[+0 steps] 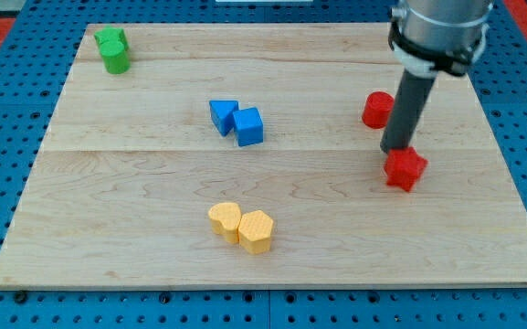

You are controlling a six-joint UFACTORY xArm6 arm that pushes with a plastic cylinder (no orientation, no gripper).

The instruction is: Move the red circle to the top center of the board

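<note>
The wooden table is sitting on a blue perforated base, and all blocks are lying on it.

The red circle is resting toward the view's right, in the upper half of the table, well to the right of the top centre. My tip is standing just below and to the right of it, touching or nearly touching the upper left of a second red block, whose shape is angular. The end effector is a bare rod: it has nothing to open or clench and is grasping nothing.

You are aiming to drive the circle left and slightly upward. Bring the tip round to the circle's right side, keeping clear of the angular red block, then push through its centre so that it is not slipping off sideways.

The blue pair, green blocks and yellow pair are lying well apart from this path.
</note>
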